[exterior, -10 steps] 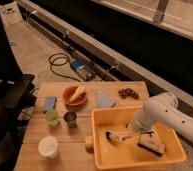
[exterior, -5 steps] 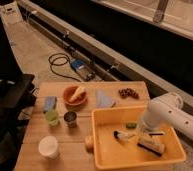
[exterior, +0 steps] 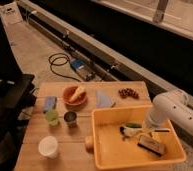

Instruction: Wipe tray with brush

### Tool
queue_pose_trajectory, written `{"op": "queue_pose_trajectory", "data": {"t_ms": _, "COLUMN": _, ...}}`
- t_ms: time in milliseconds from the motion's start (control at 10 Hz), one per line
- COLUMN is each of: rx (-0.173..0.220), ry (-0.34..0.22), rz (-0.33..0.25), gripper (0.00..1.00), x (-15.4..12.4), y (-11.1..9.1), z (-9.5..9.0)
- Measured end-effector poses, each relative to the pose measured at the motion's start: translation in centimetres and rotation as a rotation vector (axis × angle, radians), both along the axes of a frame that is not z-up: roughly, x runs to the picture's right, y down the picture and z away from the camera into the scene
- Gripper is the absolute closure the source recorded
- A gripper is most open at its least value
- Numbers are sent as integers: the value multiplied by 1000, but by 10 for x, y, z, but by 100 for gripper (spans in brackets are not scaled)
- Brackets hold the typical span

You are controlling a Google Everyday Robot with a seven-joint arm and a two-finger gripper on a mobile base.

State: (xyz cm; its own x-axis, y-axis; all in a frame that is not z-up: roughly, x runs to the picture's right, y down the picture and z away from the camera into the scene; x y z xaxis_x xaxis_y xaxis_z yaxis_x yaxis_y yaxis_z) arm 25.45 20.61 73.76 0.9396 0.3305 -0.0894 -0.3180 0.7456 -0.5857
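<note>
Thick, rounded white arm with small dark dots, its claw down inside the tray.

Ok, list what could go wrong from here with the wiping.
The end effector, shut on the brush low inside the tray, could knock the scrubber lying just beside it.
The green stick lies by the bristles and may get swept along.
A hard stroke might shove the tray toward the white cup.

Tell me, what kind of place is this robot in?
Probably a robot test lab: a wooden table, a coiled cable on the bare floor, and the gripper shut on the brush inside the yellow tray.
</note>
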Motion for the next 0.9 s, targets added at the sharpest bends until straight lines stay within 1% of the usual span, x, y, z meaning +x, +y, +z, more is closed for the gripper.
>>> {"op": "queue_pose_trajectory", "data": {"t_ms": 100, "rx": 2, "ry": -18, "rz": 2, "gripper": 100, "x": -11, "y": 1, "z": -2}}
{"op": "queue_pose_trajectory", "data": {"t_ms": 200, "rx": -3, "ry": -52, "rz": 1, "gripper": 100, "x": -31, "y": 8, "z": -8}}
{"op": "queue_pose_trajectory", "data": {"t_ms": 400, "rx": -21, "ry": -101, "rz": -4, "gripper": 100, "x": -57, "y": 24, "z": -20}}
{"op": "queue_pose_trajectory", "data": {"t_ms": 500, "rx": -23, "ry": -101, "rz": -3, "gripper": 100, "x": -65, "y": 35, "z": -30}}
{"op": "queue_pose_trajectory", "data": {"t_ms": 600, "rx": -23, "ry": -95, "rz": -4, "gripper": 100, "x": -67, "y": 38, "z": -33}}
{"op": "queue_pose_trajectory", "data": {"t_ms": 700, "rx": -19, "ry": -79, "rz": -9, "gripper": 100, "x": -65, "y": 36, "z": -32}}
{"op": "queue_pose_trajectory", "data": {"t_ms": 800, "rx": -14, "ry": -55, "rz": -11, "gripper": 100, "x": -58, "y": 34, "z": -29}}
{"op": "queue_pose_trajectory", "data": {"t_ms": 900, "rx": -7, "ry": -20, "rz": -14, "gripper": 100, "x": -42, "y": 29, "z": -25}}
